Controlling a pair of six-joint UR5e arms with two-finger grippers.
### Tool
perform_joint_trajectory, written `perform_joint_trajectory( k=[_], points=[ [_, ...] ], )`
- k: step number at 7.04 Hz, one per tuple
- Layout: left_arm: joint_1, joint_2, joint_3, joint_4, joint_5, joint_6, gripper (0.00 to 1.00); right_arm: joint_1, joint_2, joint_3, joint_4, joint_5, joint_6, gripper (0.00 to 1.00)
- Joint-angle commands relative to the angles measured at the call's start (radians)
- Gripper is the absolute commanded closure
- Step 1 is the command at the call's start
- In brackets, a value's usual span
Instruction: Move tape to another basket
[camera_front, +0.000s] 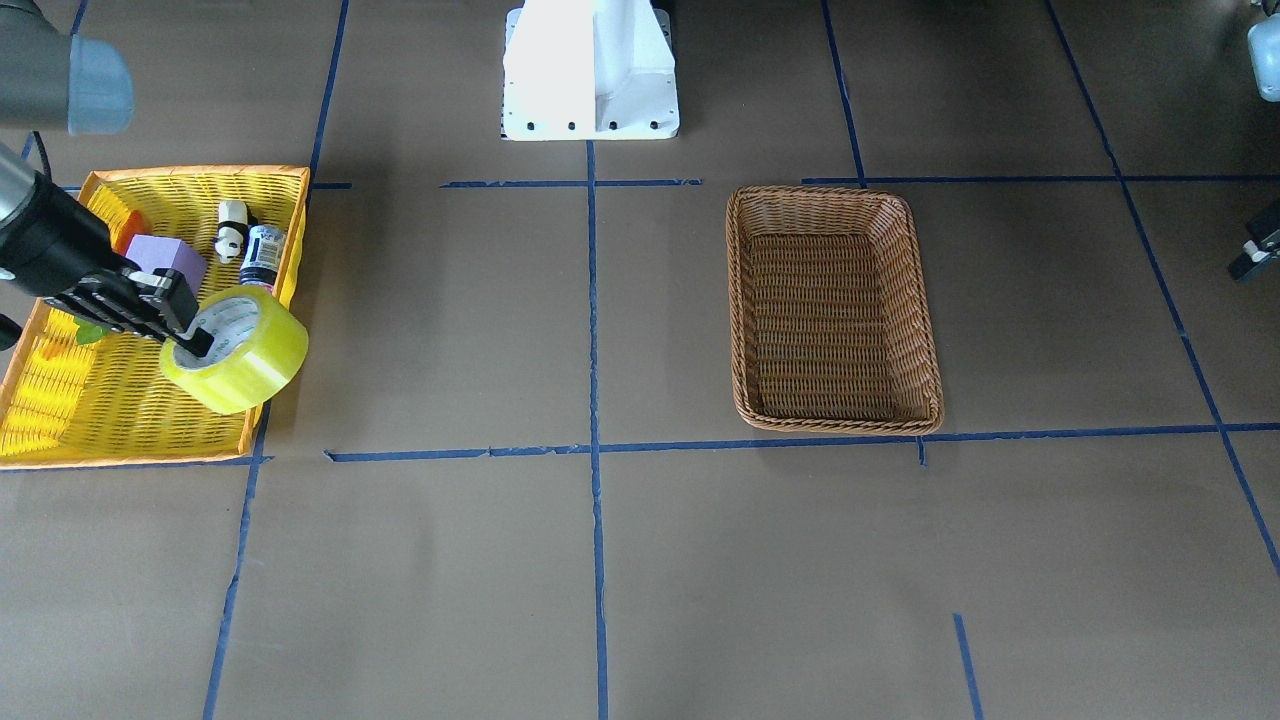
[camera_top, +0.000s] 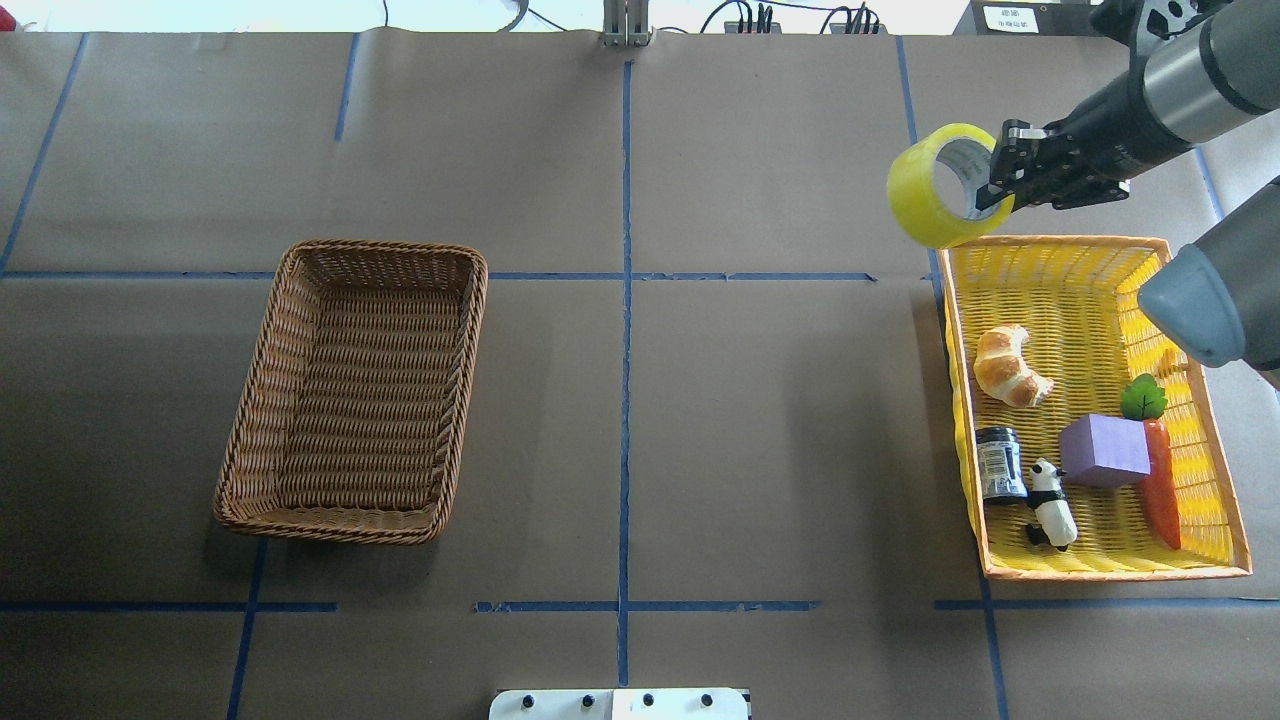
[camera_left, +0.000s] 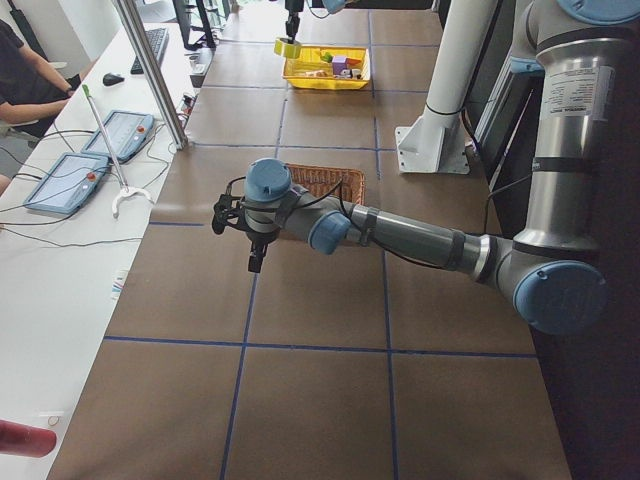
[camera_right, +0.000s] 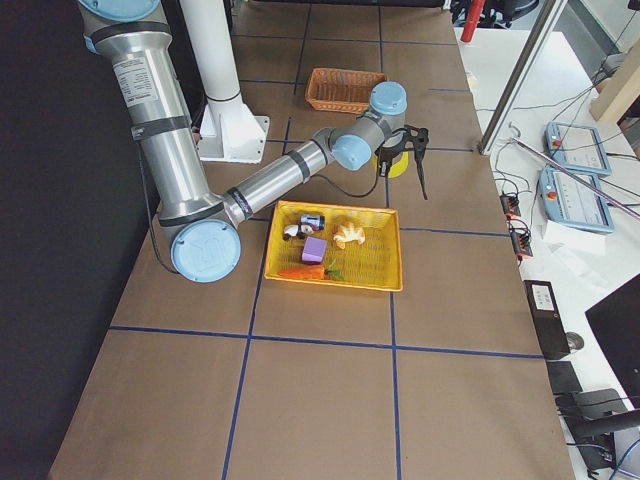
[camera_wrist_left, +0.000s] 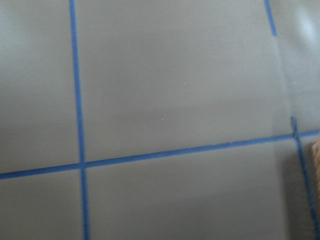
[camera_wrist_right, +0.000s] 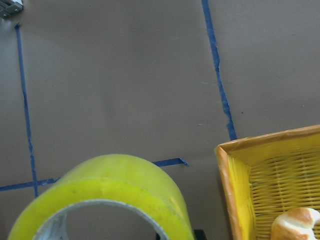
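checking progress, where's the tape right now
Overhead view, far right: the tape is held up by the right gripper, near the far corner of the yellow basket.

My arms are silver-grey tubes with pale blue caps at the joints. The right arm (camera_right: 150, 95) carries black bands and a white printed label toward its 12 o'clock end (too small to read). A thin black cable (camera_right: 352, 189) runs along its forearm to my black right claw (camera_top: 990, 197), and my white pedestal (camera_front: 590, 70) has dark screws along its 6 o'clock edge.

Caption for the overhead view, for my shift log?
Right gripper holds the tape lifted over the far corner of the yellow basket; the brown wicker basket sits empty across the table.
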Motion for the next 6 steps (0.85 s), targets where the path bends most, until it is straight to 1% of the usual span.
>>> perform_joint_trajectory(
  k=[1,2,3,4,5,6],
  points=[
    [0.096,-0.029,-0.001,-0.214,-0.004,-0.365,0.00,-0.106,-0.009,-0.006,0.288,-0.110,0.323,1.00],
    [0.107,-0.042,-0.005,-0.284,-0.007,-0.491,0.00,-0.173,-0.009,-0.048,0.490,-0.179,0.488,1.00],
    [0.136,-0.050,-0.009,-0.341,-0.025,-0.599,0.00,-0.204,-0.009,-0.072,0.612,-0.204,0.577,1.00],
    [0.157,-0.068,-0.001,-0.393,-0.068,-0.665,0.00,-0.229,-0.009,-0.073,0.660,-0.205,0.607,1.00],
    [0.180,-0.088,-0.004,-0.449,-0.076,-0.707,0.00,-0.247,-0.004,-0.068,0.695,-0.205,0.612,1.00],
    [0.223,-0.134,0.001,-0.524,-0.068,-0.820,0.00,-0.261,-0.001,-0.070,0.721,-0.214,0.629,1.00]
  ],
)
